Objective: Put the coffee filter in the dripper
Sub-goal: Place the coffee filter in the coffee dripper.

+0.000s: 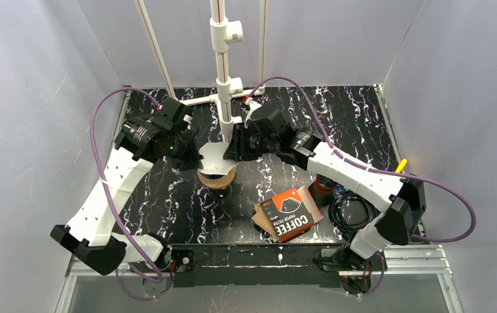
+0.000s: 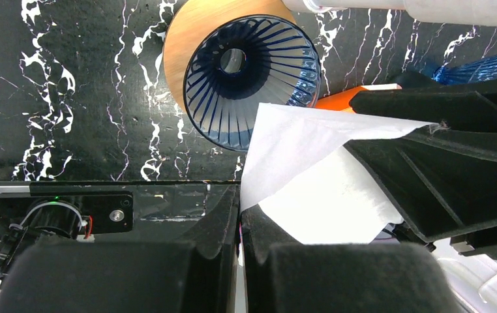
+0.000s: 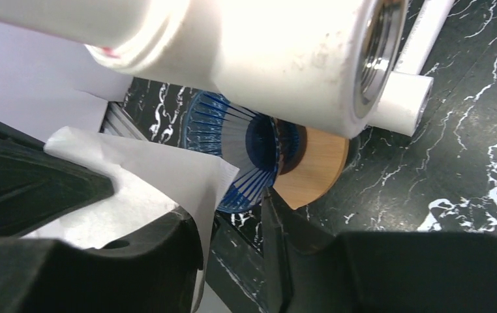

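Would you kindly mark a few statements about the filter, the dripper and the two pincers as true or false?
1. The white paper filter sits inside the blue ribbed dripper. False: the dripper is empty and the filter is held outside it.
2. The left pincer is shut on the filter. True.
3. The dripper stands on a round wooden base. True.
4. In the top view, the orange coffee-filter packet lies left of the dripper. False: it lies to its right, towards the right arm's base.
5. The right pincer has its jaws apart. True.
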{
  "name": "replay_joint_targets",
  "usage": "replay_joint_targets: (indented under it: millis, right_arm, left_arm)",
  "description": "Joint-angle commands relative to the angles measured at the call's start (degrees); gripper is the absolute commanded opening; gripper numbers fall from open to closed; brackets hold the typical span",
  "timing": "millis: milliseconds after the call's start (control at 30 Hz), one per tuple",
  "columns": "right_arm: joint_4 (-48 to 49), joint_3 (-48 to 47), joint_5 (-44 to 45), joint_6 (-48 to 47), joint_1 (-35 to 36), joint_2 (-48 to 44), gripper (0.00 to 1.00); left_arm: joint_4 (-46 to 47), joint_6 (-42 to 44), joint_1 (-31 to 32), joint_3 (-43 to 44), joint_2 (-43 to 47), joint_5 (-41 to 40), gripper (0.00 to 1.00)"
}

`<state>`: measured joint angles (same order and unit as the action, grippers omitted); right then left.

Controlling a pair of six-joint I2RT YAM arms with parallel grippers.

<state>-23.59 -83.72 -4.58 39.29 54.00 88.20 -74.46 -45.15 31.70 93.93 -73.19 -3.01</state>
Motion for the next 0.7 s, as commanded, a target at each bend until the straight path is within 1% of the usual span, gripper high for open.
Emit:
replay_joint_targets:
  millis: [0, 233, 267, 367, 500, 633, 667]
  right_arm:
    - [-1.8, -0.6, 1.7, -3.1, -0.3, -1.5, 0.45]
    - [-6.4, -2.7, 4.2, -4.9, -0.3, -0.5, 0.47]
    - [-6.9, -2.9, 5.8, -5.2, -0.3, -0.5, 0.47]
    - [-7.1, -3.1, 6.0, -5.7, -0.3, -0.5, 0.49]
    - [-5.8, -3.1, 3.6, -5.6, -0.3, -0.5, 0.55]
    - [-4.5, -3.6, 0.7, -3.7, -0.3, -0.7, 0.64]
    - [-4.0, -3.5, 0.4, -3.2, -0.3, -0.9, 0.65]
  left_arm:
    - [-2.0, 1.5, -0.2, 2.3, 0.3, -0.2, 0.0]
    - [-3.2, 2.2, -0.2, 3.2, 0.1, -1.5, 0.0]
    - [-3.4, 2.3, -0.3, 3.2, 0.1, -1.9, 0.0]
    - [-3.8, 2.6, -0.3, 3.1, 0.0, -2.2, 0.0]
    - [-3.9, 2.9, -0.3, 2.9, -0.3, -2.1, 0.0]
    - [-3.8, 3.3, -0.4, 2.4, -0.5, -2.4, 0.0]
    - [-3.8, 3.6, -0.6, 2.4, -0.6, -2.4, 0.0]
